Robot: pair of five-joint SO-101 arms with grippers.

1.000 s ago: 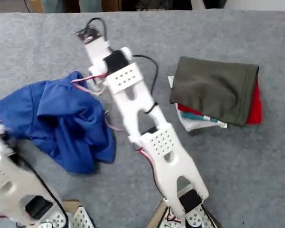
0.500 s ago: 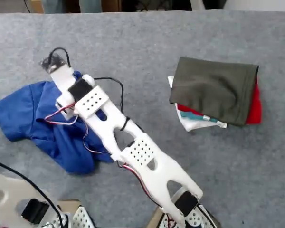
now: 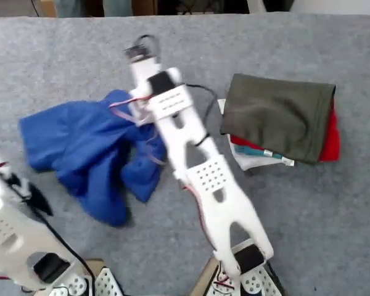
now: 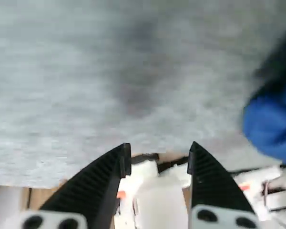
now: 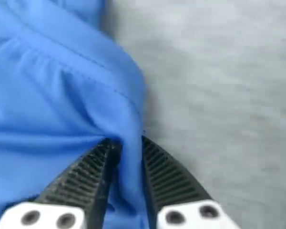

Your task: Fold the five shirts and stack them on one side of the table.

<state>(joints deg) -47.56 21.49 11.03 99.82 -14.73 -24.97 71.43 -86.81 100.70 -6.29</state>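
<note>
The right gripper (image 5: 126,143) is pinched on a fold of the blue shirt (image 3: 80,145), at the edge nearest the stack (image 3: 277,120). The shirt's crumpled bulk trails away from it toward the left arm's side. The left gripper (image 4: 159,148) hangs empty, jaws apart, low over the table (image 3: 308,234) just off the shirt's far end, so it looks better placed for that corner. The stack, olive on top, sits well apart on the right

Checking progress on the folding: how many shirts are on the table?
5, probably: a crumpled blue shirt in the right end effector, and four stacked: olive shirt on top, red shirt, teal edge and white shirt beneath; the teal edge may be mere trim.
</note>
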